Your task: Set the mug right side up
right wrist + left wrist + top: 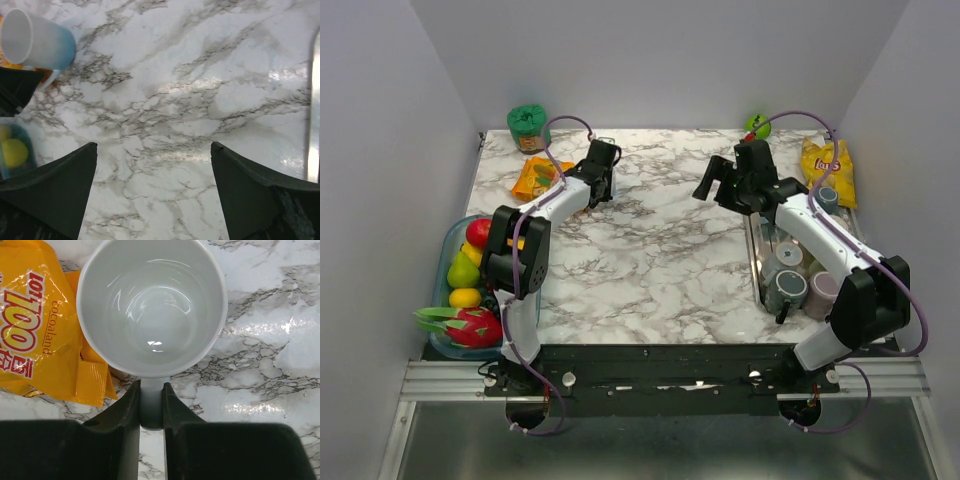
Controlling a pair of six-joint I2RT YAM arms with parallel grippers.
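At 8 o'clock, by the near edge of the counter (650, 260), a tub of fruit (440, 275); at 4 o'clock, a metal tray (756, 260) of cups. Further in, toward 1 o'clock, the right tool (718, 183), jaws spread wide over bare marble, gripping nothing. Toward 11 o'clock, the left tool (151, 390), pressed together on the handle of the mug (152, 305). Farthest, at about 11 o'clock on the counter, the mug itself, mouth upward, with an orange snack packet (35, 315) tucked against its 9 o'clock side in the left wrist view.

Could tip on release if let go before the base sits flat; cannot tell whether the base meets the counter. Could also settle partly on the packet's crimped edge and rock. Slim handle, pinched between flat pads, so could swivel in the grip. Safer to back straight off than sideways, to avoid dragging the handle.

Glossy white inside, empty. Outside white at the lip, fading to pale blue toward the base. Already right side up, by the look of it.
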